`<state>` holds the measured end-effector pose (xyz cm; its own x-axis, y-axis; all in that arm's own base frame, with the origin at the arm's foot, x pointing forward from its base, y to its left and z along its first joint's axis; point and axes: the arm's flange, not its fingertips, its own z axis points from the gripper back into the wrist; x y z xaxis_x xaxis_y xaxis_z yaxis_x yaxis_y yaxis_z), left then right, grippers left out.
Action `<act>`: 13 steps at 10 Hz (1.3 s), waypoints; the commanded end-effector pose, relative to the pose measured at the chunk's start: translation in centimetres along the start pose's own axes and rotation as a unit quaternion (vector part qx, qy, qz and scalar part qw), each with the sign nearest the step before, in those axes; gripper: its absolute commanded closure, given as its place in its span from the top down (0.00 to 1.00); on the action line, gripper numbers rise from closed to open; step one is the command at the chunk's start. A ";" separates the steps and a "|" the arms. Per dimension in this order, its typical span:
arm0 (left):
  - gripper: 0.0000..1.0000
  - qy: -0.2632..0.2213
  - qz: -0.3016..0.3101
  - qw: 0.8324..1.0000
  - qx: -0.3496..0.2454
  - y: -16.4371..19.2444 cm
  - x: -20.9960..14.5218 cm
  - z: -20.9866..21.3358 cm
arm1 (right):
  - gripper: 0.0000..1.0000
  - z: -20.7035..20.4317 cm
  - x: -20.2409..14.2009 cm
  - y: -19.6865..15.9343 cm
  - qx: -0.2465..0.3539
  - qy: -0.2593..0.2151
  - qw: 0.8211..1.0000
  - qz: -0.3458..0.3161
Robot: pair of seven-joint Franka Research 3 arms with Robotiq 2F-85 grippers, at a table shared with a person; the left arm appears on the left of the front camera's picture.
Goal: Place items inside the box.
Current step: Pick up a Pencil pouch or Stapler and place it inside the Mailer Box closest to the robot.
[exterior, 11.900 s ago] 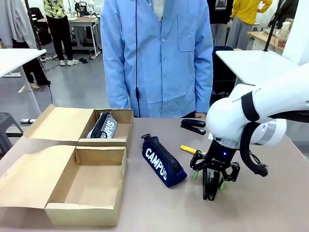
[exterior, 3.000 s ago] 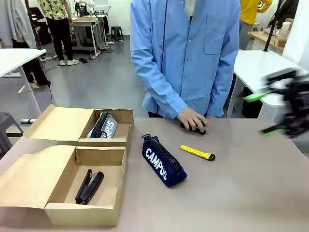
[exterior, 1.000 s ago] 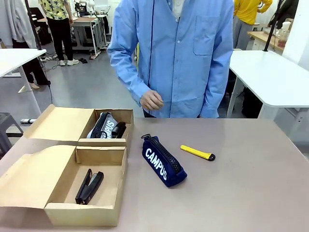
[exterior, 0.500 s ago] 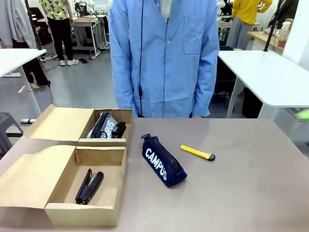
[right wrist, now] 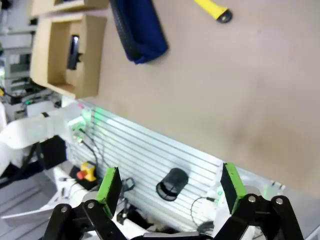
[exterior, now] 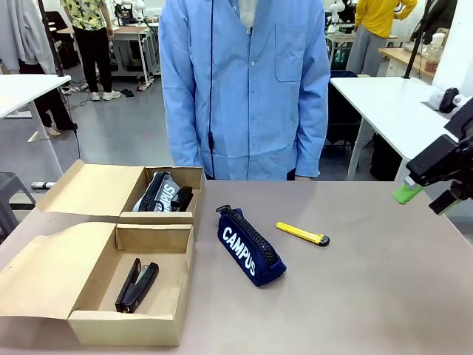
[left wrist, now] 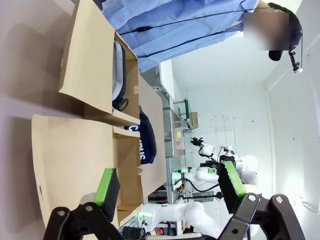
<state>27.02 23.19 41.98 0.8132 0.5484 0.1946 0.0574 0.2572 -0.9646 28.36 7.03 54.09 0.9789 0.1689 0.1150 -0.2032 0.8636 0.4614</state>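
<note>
You are looking at the navy pencil case [exterior: 250, 245] lying on the table [exterior: 369, 296] beside the near box [exterior: 126, 325], long axis running far-left to near-right, while your right gripper [exterior: 426, 198] is hovering wide apart, empty, at the table's right edge.

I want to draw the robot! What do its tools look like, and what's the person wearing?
Both the left tool and the right tool have black jointed fingers tipped with bright green pads. The person wears a light blue buttoned shirt with a chest pocket.
</note>
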 end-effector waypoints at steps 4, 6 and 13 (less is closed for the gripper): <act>1.00 -0.002 -0.010 1.000 -0.007 0.0 -0.2 0.0 | 1.00 -3.2 4.6 4.0 -0.035 0.004 0.991 0.132; 1.00 -0.002 -0.010 1.000 -0.007 0.0 -0.2 0.0 | 1.00 -7.0 8.0 8.6 -0.037 -0.006 0.977 0.210; 1.00 -0.002 -0.010 1.000 -0.007 0.0 -0.2 0.0 | 1.00 -7.4 7.9 8.8 0.010 0.071 0.980 0.183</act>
<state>27.01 23.23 41.94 0.8129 0.5492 0.1937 0.0563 0.2568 -0.9648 35.03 26.66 47.83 0.7797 0.5998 0.1799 -0.6243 0.7221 0.2980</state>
